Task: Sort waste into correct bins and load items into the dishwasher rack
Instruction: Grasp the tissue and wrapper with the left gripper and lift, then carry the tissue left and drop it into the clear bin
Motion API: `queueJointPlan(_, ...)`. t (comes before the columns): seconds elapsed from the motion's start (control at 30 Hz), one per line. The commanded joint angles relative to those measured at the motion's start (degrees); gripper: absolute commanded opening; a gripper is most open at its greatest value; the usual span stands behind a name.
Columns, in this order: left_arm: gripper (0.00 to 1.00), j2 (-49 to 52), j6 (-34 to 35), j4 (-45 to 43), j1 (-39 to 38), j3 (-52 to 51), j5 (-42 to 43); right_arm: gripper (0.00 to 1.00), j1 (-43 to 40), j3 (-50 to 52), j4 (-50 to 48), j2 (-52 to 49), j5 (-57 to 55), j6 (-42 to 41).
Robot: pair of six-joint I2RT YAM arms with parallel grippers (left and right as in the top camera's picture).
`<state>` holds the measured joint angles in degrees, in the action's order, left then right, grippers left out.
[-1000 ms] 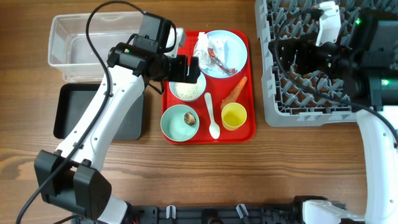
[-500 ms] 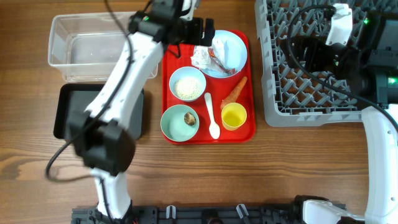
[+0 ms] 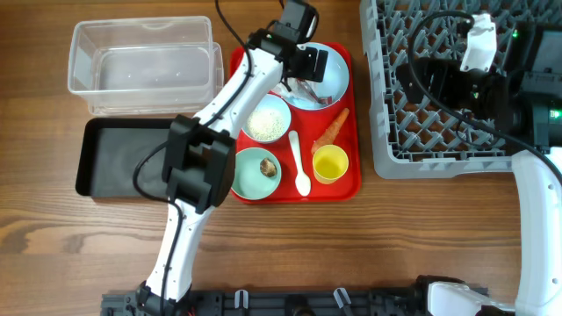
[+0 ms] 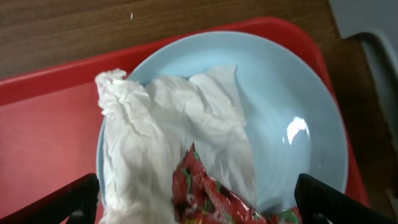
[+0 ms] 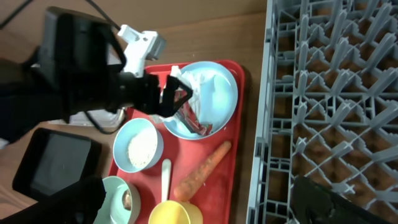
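Note:
My left gripper (image 3: pixel 309 68) is open over the round pale-blue plate (image 3: pixel 332 63) at the back of the red tray. In the left wrist view its fingers (image 4: pixel 199 206) straddle the crumpled white paper (image 4: pixel 165 134) and red wrapper (image 4: pixel 208 190) on the plate (image 4: pixel 292 99). The pale-blue bowl (image 3: pixel 266 120) holds rice. The mint-green bowl (image 3: pixel 250 175) holds a brown scrap (image 3: pixel 269 167). The white spoon (image 3: pixel 299 167), carrot (image 3: pixel 332 129) and yellow cup (image 3: pixel 330 163) lie on the tray. My right gripper (image 3: pixel 432 83) is open and empty over the grey rack (image 3: pixel 439 149).
The clear tub (image 3: pixel 140 66) stands at the back left, with the black tray (image 3: pixel 123 156) in front of it. The red serving tray (image 3: pixel 347 189) lies between these bins and the rack. My left arm crosses above the rice bowl.
My left gripper has moved from above the rice bowl to the back of the tray and then right, over the plate and paper. The right arm has barely moved.

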<state>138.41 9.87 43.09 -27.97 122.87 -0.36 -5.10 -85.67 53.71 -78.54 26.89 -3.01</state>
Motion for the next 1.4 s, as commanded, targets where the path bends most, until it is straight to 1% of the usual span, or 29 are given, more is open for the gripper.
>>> queueJointPlan(0.0, 1.00, 2.25, 4.11, -1.27, 0.15, 1.53, -1.29, 1.00, -0.22, -1.22, 0.57, 0.74, -1.51, -0.02)
queueJointPlan(0.23, 0.99, 5.09, 4.11, -0.79, 0.00, 1.46, -1.25, 1.00, -0.22, -1.22, 0.57, 0.74, -1.62, -0.02)
queueJointPlan(0.27, 0.99, 5.49, 4.09, -0.66, -0.02, 1.44, -1.27, 1.00, -0.22, -1.22, 0.57, 0.74, -1.62, 0.00)
queueJointPlan(0.33, 0.94, 5.66, 4.11, -0.52, -0.07, 1.44, -1.27, 1.00, -0.22, -1.22, 0.55, 0.74, -1.62, 0.00)
queueJointPlan(0.4, 0.74, 5.66, 4.11, -0.52, -0.04, 1.44, -1.27, 1.00, -0.22, -1.22, 0.55, 0.74, -1.62, 0.00)
queueJointPlan(0.47, 0.46, 5.66, 4.09, -0.57, -0.07, 1.44, -1.27, 1.00, -0.22, -1.22, 0.55, 0.74, -1.62, -0.02)
queueJointPlan(0.53, 0.29, 5.73, 4.07, -0.17, -0.11, 1.44, -1.60, 1.00, -0.22, -1.22, 0.55, 0.74, -1.62, -0.02)
queueJointPlan(0.57, 0.18, 5.73, 4.07, 0.17, -0.15, 1.44, -1.73, 1.00, -0.22, -1.22, 0.44, 0.74, -1.62, 0.00)
queueJointPlan(0.67, 0.04, 5.70, 4.09, -0.04, -0.15, 1.44, -1.70, 1.00, -0.22, -1.22, 0.35, 0.74, -1.62, -0.02)
queueJointPlan(0.77, 0.04, 5.05, 4.09, -0.48, -0.15, 1.46, -1.68, 0.99, -0.22, -1.22, 0.37, 0.74, -1.62, -0.02)
queueJointPlan(0.9, 0.04, 1.49, 4.13, -0.44, -0.15, 1.66, -1.66, 0.99, -0.22, -1.22, 0.35, 0.74, -1.62, 0.00)
queueJointPlan(1.13, 0.04, -10.84, 5.79, 1.09, 0.90, 1.66, -2.08, 0.99, -0.22, -1.22, 0.31, 0.74, -1.62, 0.00)
queueJointPlan(1.23, 0.04, -16.02, 6.54, 4.28, 2.82, 1.66, -2.60, 0.99, -0.22, -1.22, 0.15, 0.74, -1.62, -0.02)
queueJointPlan(1.37, 0.04, -21.07, 10.51, 11.67, 7.08, 1.66, -7.34, 0.99, -0.22, -1.22, 0.11, 0.74, -1.60, -0.04)
